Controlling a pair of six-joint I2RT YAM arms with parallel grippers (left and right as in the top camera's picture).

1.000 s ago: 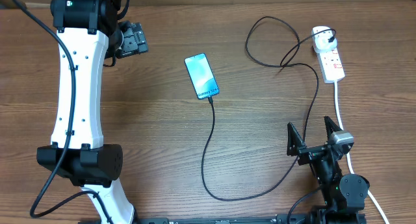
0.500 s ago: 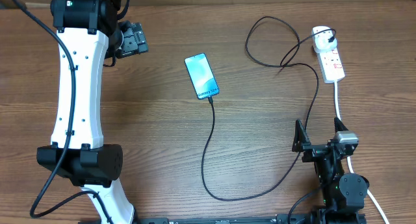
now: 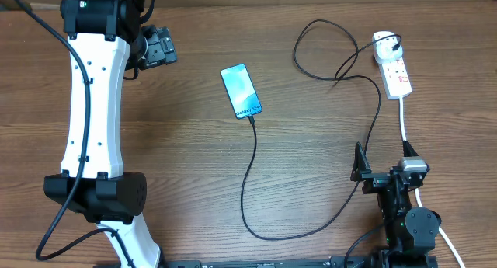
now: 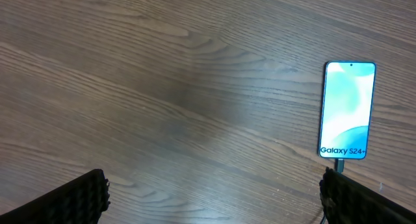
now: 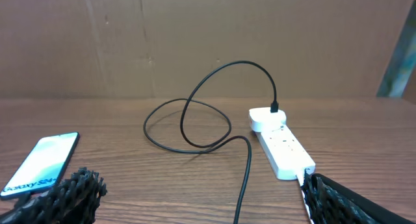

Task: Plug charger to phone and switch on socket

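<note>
Left pincer (image 3: 161,46) and right pincer (image 3: 382,165) gape wide, empty. Thin black charger cable (image 3: 252,167) looks plugged into the central blue-screened phone (image 3: 241,91); I'd close right, then nudge the far-right white power strip's (image 3: 397,75) switch (image 3: 394,67).

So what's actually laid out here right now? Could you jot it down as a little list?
surface: wooden table
phone: flat, mid-table, screen lit
charger: black cable, tip at the phone's short end, seemingly plugged in; other end plugged in at the socket's far end
socket: white strip, far right; switch position too small to tell
left gripper: open, empty, apart from the phone
right gripper: open, empty, at the table's near edge
</note>
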